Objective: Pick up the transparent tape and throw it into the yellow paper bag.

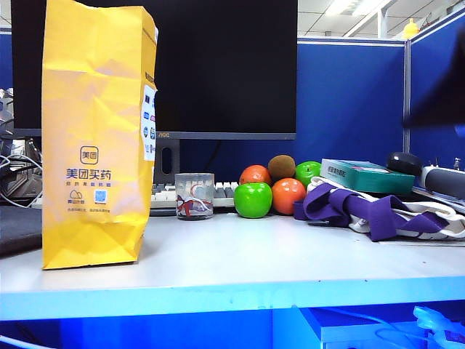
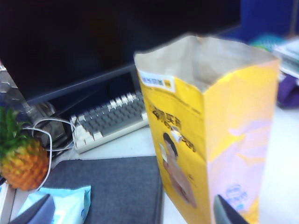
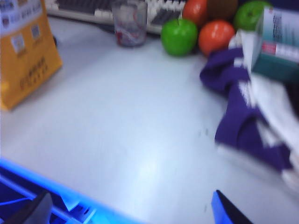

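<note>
My right claw [image 3: 128, 207] hangs wide open and empty over the bare near stretch of the bench [image 3: 140, 140]; only its two fingertips show at the edge of its wrist view. My left claw [image 2: 135, 210] is spread too, holding nothing, beside the yellow paper bag [image 2: 210, 130] at the bench's left end.

The transparent tape shows in no view, so I cannot say where it lies; judging by how things sit, it may already be in the bag or hidden behind clutter. To do this step well, I should first search: sweep the right wrist camera along the purple cloth [image 3: 243, 107], the green apple [image 3: 179, 36] and the drinking glass [image 3: 129, 23], and not mistake that glass for the roll.

The left wrist view alone shows the bag's open mouth, though not its bottom, plus a pineapple [image 2: 21, 158]. The exterior view alone shows the bag's [image 1: 94, 138] full height; neither claw appears clearly there.
</note>
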You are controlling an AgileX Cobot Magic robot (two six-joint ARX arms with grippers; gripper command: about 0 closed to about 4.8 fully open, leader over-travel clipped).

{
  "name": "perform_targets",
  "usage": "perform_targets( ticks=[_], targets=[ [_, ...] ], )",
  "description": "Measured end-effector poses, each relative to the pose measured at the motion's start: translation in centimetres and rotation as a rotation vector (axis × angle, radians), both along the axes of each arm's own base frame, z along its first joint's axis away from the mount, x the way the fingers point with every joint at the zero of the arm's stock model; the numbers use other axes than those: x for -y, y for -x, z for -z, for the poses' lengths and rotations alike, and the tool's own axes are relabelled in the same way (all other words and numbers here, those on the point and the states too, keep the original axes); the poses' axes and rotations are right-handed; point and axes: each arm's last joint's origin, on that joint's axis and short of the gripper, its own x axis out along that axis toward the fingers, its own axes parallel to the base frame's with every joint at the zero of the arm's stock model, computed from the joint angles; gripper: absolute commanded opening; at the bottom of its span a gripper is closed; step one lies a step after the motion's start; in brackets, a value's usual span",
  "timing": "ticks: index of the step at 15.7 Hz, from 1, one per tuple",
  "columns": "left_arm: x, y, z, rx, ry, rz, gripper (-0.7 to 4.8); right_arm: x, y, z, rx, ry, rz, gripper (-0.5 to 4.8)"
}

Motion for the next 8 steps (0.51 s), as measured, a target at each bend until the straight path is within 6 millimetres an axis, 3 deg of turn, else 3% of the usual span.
perform_targets(
  ticks=[2, 5, 8],
  targets=[
    [0.1, -0.4, 1.3, 0.017, 0.006, 0.001, 4.79, 0.4, 0.9, 1.7, 0.012, -0.005, 0.0, 4.79],
    [0.3, -1.0, 2.8, 0.004, 0.001, -0.002, 4.79, 0.9, 1.9, 1.8, 0.059, -0.024, 0.013, 4.79],
    [-0.2, -2.1, 6.1, -0.027, -0.007, -0.084, 4.79, 1.9, 2.2, 1.5, 0.109, -0.038, 0.101, 4.79]
  ],
)
